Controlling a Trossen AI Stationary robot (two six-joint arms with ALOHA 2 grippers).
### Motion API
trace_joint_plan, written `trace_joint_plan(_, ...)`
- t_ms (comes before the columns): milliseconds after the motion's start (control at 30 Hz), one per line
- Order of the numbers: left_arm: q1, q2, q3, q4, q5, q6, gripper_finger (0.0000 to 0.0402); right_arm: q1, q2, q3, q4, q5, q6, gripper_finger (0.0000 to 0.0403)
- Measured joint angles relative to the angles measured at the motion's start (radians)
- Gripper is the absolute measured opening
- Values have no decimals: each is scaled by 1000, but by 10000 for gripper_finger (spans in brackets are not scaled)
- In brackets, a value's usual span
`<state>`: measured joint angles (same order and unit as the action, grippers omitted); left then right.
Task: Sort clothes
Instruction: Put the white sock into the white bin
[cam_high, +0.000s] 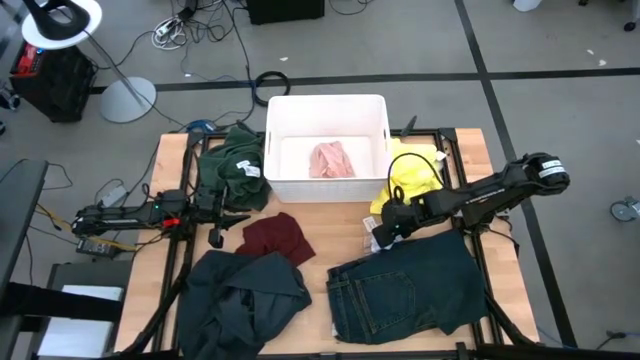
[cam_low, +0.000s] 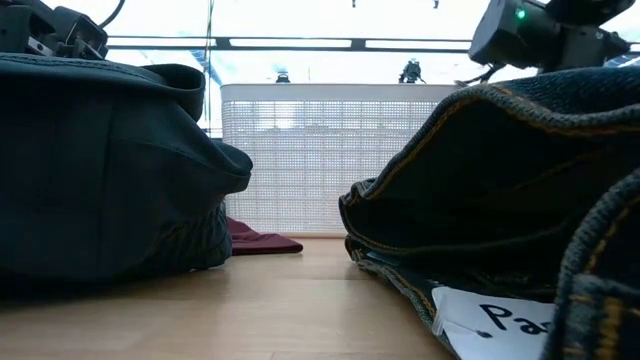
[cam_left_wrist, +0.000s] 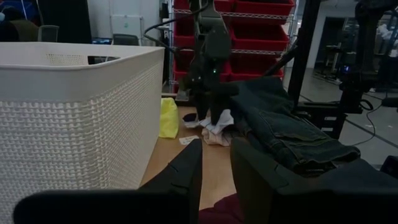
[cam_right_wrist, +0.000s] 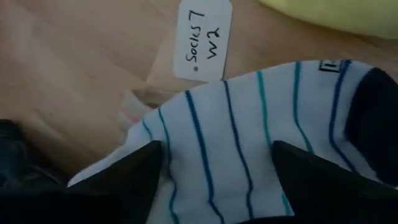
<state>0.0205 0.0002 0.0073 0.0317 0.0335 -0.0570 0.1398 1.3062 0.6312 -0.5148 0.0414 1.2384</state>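
Socks, striped white, lie at about three o'clock on the surface, between yellow piece and jeans, under the right hand, whose fingers gape wide; I'd press down, pinching both layers before lifting.

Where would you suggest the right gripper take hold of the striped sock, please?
Probably across the flat striped middle of the striped sock, coming straight down from above. It lies limp on the table beside its paper tag, so there is no edge to slip under, only a fold to pinch up. The right gripper already stands open astride that part.
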Motion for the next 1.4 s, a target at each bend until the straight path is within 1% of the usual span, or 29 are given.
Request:
trace_joint_plan(67,0,0,0,0,0,0,89,0,12,0,2,0,6,265)
trace_joint_plan(133,0,0,0,0,0,0,89,0,18,0,6,0,10,219)
trace_joint_plan(200,0,0,0,1,0,0,89,0,17,-1,7,6,11,162)
trace_joint_plan(333,0,0,0,0,0,0,89,3,6,1,6,18,0,34)
trace_joint_plan(367,0,0,0,0,0,0,89,7,4,4,5,19,-4,19)
trace_joint_plan(500,0,0,0,0,0,0,89,29,-20,38,-18,25,7,12)
trace_joint_plan(633,0,0,0,0,0,0,89,68,-40,115,-119,75,8,6)
trace_joint_plan(933,0,0,0,0,0,0,89,132,-42,407,-509,198,-41,2)
trace_joint_plan(1067,0,0,0,0,0,0,89,146,-42,540,-623,253,-57,2)
trace_joint_plan(1233,0,0,0,0,0,0,89,149,-43,691,-656,311,-113,1)
trace_joint_plan(1400,0,0,0,0,0,0,89,121,-37,845,-625,426,-219,1)
